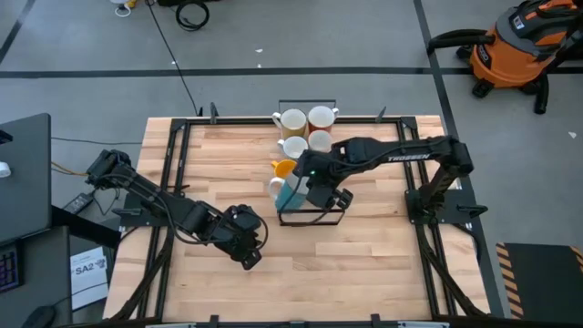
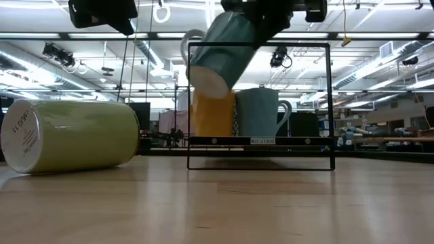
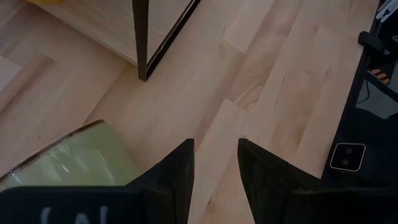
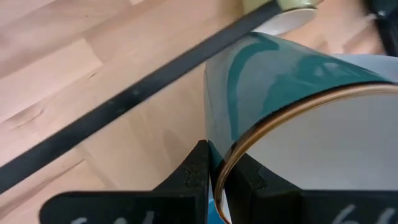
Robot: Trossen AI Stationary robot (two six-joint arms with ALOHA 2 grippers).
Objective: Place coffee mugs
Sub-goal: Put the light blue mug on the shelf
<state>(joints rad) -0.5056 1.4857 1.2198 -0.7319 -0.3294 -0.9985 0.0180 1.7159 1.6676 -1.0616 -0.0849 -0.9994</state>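
A teal mug (image 2: 227,44), white inside, hangs tilted above the black wire rack (image 2: 330,102), with my right gripper (image 4: 219,171) shut on it. An orange mug (image 2: 213,115) and a pale blue-grey mug (image 2: 261,112) stand upright within the rack's frame. A pale green mug (image 2: 68,135) lies on its side on the table. My left gripper (image 3: 214,168) hovers open just beside it; the green mug (image 3: 68,162) is outside its fingers, and only bare table shows between them. My right gripper pinches the teal mug's rim (image 4: 227,158), one finger (image 4: 198,168) on the teal outer wall and one on the white inside. The fingers come slanting down from above. The mug is lifted clear and tilted, its base (image 2: 210,83) pointing down toward the orange mug.
Several more mugs, white, tan and red (image 1: 321,117), stand grouped in the far part of the rack. Bare wooden table (image 1: 383,264) lies near the front and right. Black frame rails (image 1: 168,182) run along the table's sides.
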